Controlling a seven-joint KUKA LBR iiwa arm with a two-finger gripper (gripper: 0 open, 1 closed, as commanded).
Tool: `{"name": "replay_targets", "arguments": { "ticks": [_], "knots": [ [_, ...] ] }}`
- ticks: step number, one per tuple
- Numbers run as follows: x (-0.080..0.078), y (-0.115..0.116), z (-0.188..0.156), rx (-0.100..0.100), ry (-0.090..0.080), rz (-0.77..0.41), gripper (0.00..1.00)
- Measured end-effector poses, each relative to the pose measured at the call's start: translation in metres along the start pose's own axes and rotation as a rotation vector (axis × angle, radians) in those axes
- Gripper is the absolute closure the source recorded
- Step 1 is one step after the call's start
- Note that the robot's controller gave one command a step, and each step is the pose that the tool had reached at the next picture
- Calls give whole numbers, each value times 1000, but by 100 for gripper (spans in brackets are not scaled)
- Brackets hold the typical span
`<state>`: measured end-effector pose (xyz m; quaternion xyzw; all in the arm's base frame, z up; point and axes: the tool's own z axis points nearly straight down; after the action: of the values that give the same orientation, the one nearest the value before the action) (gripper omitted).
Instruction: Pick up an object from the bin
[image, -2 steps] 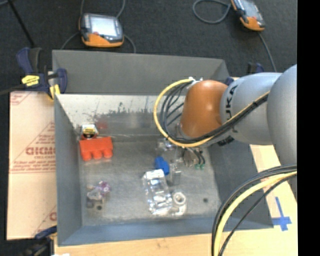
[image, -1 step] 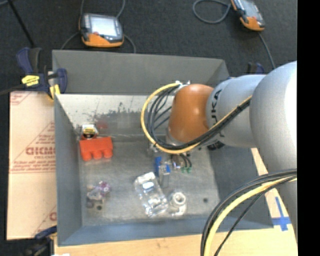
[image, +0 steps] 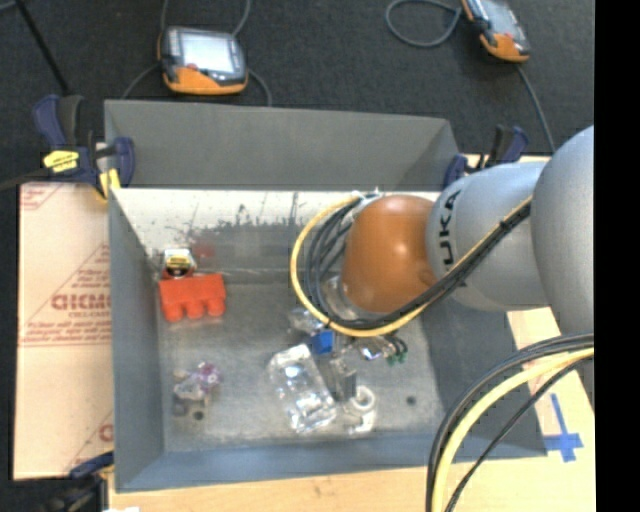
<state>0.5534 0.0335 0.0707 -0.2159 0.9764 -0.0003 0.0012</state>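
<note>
Reaching in from the right, the gripper (image: 342, 382) is down in a heap of clear plastic pieces (image: 305, 395) by the middle of the near wall of the bin (image: 135, 330). I cannot tell whether it is apart or together. An orange block (image: 192, 297) lies well apart, by the left wall. Nothing looks lifted; the grasp and the raise seem yet to be done.

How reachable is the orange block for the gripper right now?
Probably yes: the orange block lies on open floor near the left wall, only a small yellow-black thing behind it. The gripper is over the clear plastic heap; nothing lies between.
</note>
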Motion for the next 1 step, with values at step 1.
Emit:
{"name": "replay_targets", "arguments": {
  "ticks": [1],
  "knots": [
    [-1,0,0,0,-1,3,100]
  ]
}}
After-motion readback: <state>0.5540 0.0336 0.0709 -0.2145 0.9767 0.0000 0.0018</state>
